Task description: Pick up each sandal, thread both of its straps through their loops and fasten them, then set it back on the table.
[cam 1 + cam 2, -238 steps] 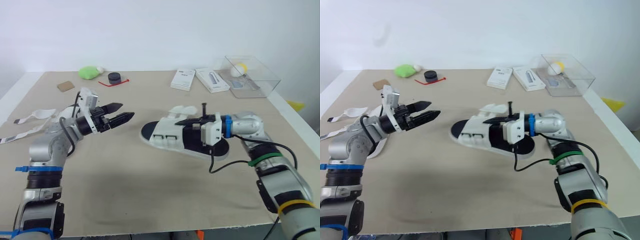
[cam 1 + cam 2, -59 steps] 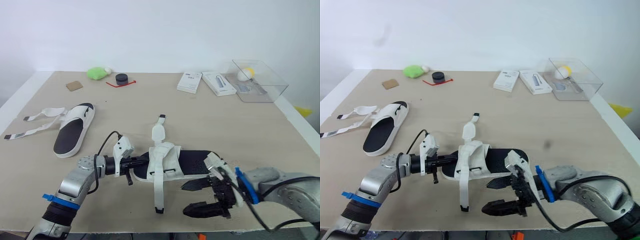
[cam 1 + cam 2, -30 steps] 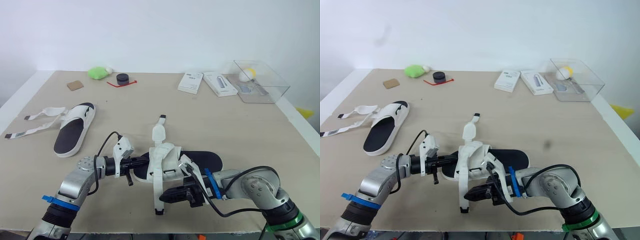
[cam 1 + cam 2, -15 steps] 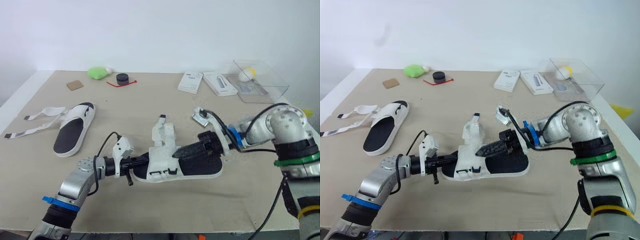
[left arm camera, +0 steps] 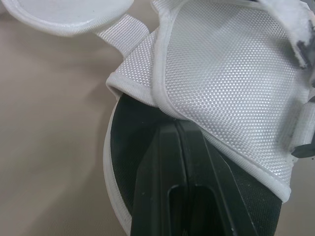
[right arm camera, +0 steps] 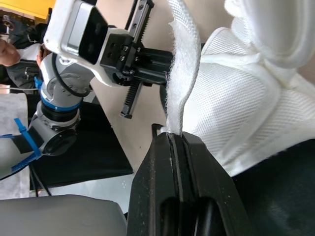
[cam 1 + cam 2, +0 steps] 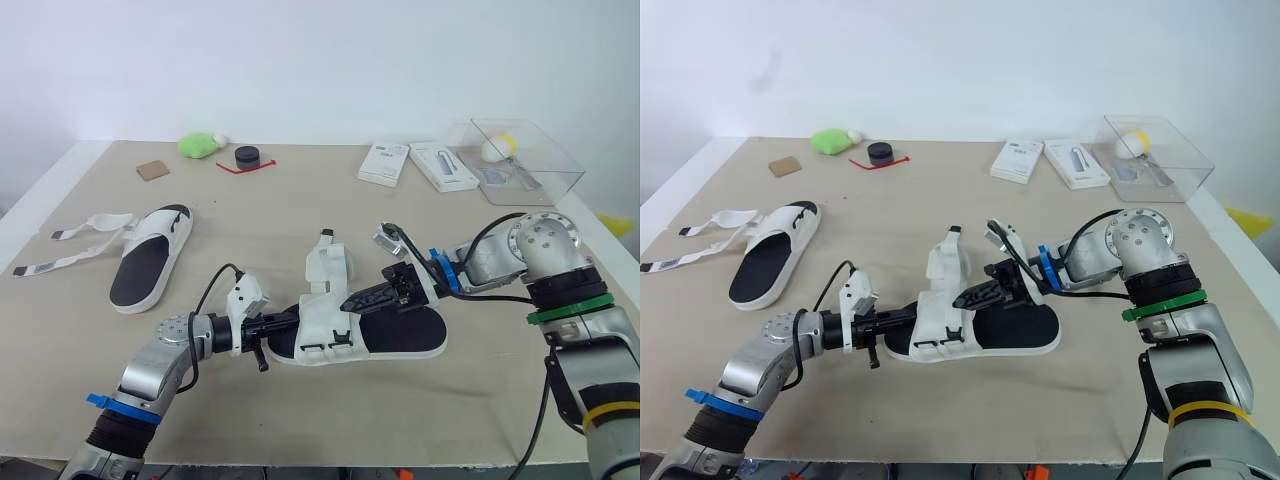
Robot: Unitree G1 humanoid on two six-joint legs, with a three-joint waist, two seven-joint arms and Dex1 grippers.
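Nearest the robot, the left gripper (image 7: 285,322) had its two black fingers pressed together on the left end of the sandal (image 7: 400,335), resting on the black footbed beside the upper. The sandal sat low over the near middle of the table (image 7: 300,215), with its long axis running left to right and its white upper at the left end.

Just beyond, the right gripper (image 7: 350,301) reached in from the right over the footbed. Its fingers were closed tight on a white strap (image 6: 181,78), which rose straight out from between them. The loops (image 7: 322,349) lay on the near side of the upper, towards the robot from the right jaws. The strap end would therefore probably have to be carried across the upper to that near side. The right arm was the one placed to do the threading, while the left steadied the shoe.

Farther off on the left lay the second sandal (image 7: 143,268), flat on the table, its loose straps (image 7: 70,250) spread out to the left and unfastened.

Along the far edge stood a green object (image 7: 200,146), a black round piece (image 7: 247,157), a brown square (image 7: 152,170), two white boxes (image 7: 383,162) and a clear container (image 7: 530,165). The printing on the boxes was too small to read, and no brand showed on either sandal.
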